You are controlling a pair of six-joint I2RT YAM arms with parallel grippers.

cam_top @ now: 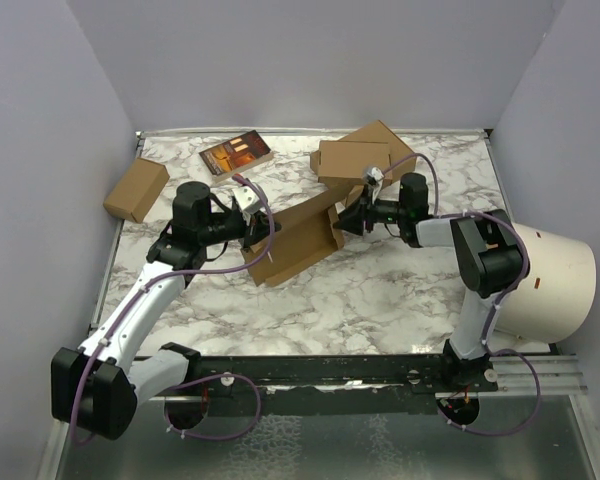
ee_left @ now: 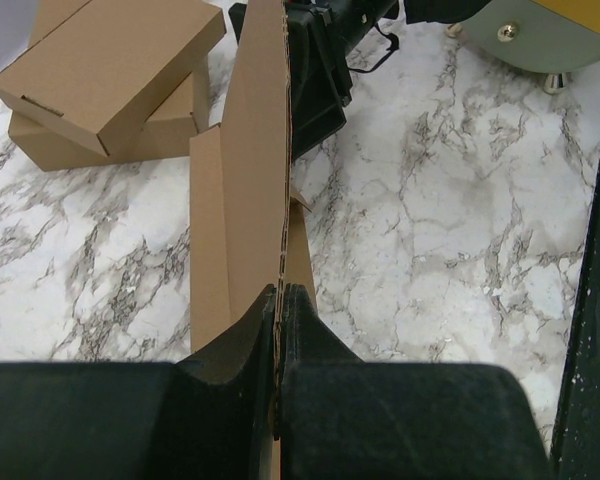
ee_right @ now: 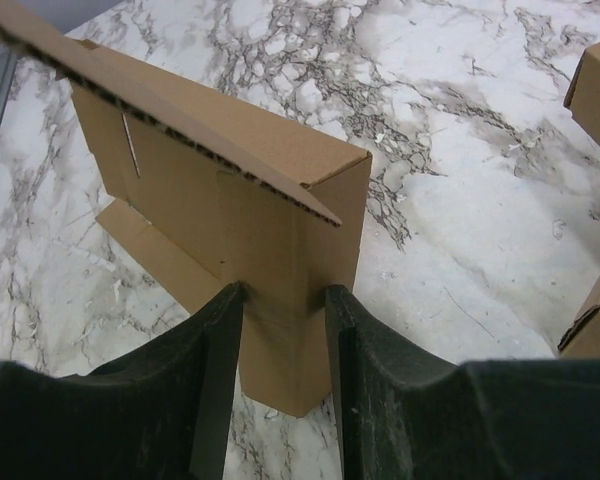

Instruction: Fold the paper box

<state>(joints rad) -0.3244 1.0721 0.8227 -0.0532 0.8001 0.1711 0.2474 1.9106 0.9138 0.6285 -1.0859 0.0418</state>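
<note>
Folding the paper box (cam_top: pixel 292 243), which stands mid-way across the table (cam_top: pixel 400 290): my left gripper (ee_left: pixel 280 298) pinches a raised panel's edge, and my right gripper (ee_right: pixel 283 300) is part open at the folded corner wall. Next, I judge, the upright panel must swing over and tuck.

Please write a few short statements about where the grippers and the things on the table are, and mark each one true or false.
1. The left gripper is closed on a thin edge of the paper box. True.
2. The right gripper is far away from the paper box. False: it is part open at a folded part of the box.
3. The small carton lies at the right side of the table. False: it lies at the left side, close to the wall.
4. A book lies on the far part of the table. True.
</note>
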